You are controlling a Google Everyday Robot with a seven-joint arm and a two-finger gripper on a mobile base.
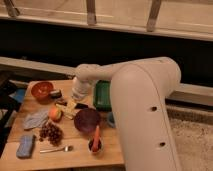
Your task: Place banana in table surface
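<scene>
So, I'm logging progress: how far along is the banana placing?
Done: cannot be told, as no banana can be made out. In hand: whether the gripper grips the banana cannot be told. Left: probably releasing, if it is held, and lifting the arm clear.

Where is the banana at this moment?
In the camera view the banana cannot be made out; the end effector is left of centre over the table surface, between the round orange fruit and the purple bowl.
</scene>
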